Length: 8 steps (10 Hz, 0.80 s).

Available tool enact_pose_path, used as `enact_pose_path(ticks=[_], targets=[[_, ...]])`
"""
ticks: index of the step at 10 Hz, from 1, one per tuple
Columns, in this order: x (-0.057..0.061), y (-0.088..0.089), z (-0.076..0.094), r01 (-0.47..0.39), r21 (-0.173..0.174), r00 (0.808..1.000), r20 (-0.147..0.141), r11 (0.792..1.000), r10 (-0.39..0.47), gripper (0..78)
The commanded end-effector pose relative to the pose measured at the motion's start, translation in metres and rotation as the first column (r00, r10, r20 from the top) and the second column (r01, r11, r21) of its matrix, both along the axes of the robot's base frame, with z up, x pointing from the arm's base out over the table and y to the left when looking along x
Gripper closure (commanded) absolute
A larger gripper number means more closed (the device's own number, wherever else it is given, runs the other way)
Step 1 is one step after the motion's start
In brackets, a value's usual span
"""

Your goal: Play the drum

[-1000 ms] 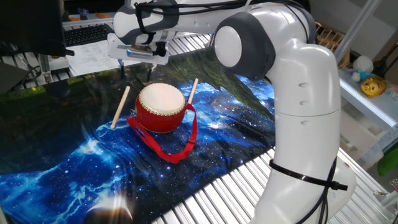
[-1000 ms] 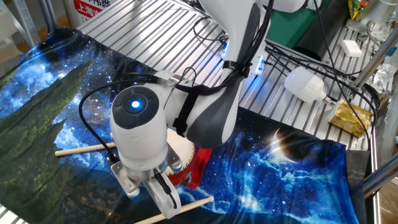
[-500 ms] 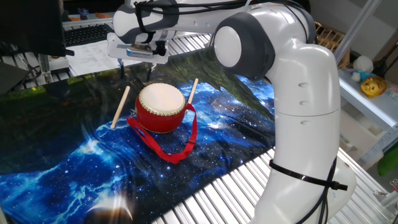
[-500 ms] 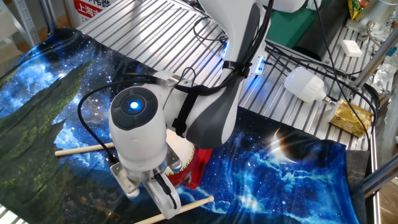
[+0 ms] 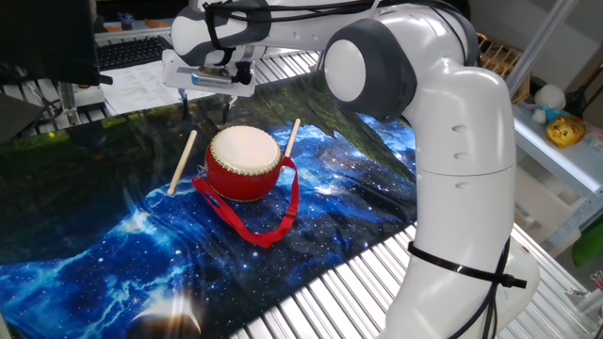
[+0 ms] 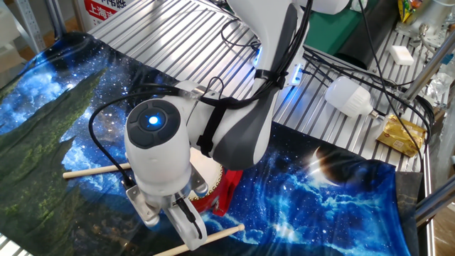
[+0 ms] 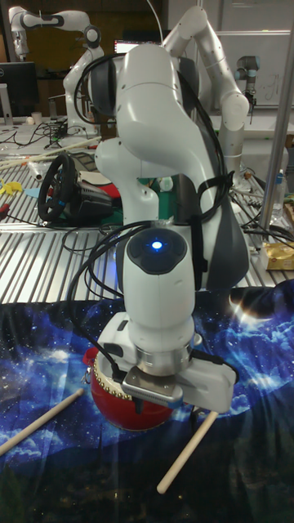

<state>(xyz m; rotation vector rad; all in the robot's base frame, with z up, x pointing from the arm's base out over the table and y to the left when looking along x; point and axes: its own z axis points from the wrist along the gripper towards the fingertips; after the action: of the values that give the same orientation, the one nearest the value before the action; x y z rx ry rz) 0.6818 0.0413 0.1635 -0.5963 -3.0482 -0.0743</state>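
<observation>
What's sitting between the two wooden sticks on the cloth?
The drum stands between the left stick and the right stick, clearest in the one fixed view.

robotics lab: more robot arms [image 7: 49,20] stand behind, a monitor [image 7: 18,82] and keyboard [image 5: 132,52] nearby, loose cables [image 6: 370,64], metal slat counter [image 5: 377,292] under a galaxy-print cloth [image 5: 94,254].

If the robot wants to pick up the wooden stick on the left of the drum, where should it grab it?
Probably around the middle of the left stick, coming straight down from above. It lies flat on the space-print cloth with open room on both sides, apart from the drum, so the jaws could straddle its thin shaft crosswise. The gripper hangs above the cloth, behind the drum.
</observation>
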Motion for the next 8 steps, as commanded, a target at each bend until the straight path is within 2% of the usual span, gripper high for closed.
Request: enact_pose_path(ticks=[1,5,6,8], targets=[[-0.004,-0.001,0.016,-0.098,0.006,0.995,-0.016,0.995,0.098,0.1],[-0.015,-0.006,0.048,-0.095,0.007,0.995,-0.039,0.995,0.095,0.1],[-0.015,-0.006,0.048,-0.095,0.007,0.995,-0.039,0.995,0.095,0.1],[-0.028,-0.01,0.06,-0.095,-0.005,0.995,-0.03,0.996,0.094,0.1]])
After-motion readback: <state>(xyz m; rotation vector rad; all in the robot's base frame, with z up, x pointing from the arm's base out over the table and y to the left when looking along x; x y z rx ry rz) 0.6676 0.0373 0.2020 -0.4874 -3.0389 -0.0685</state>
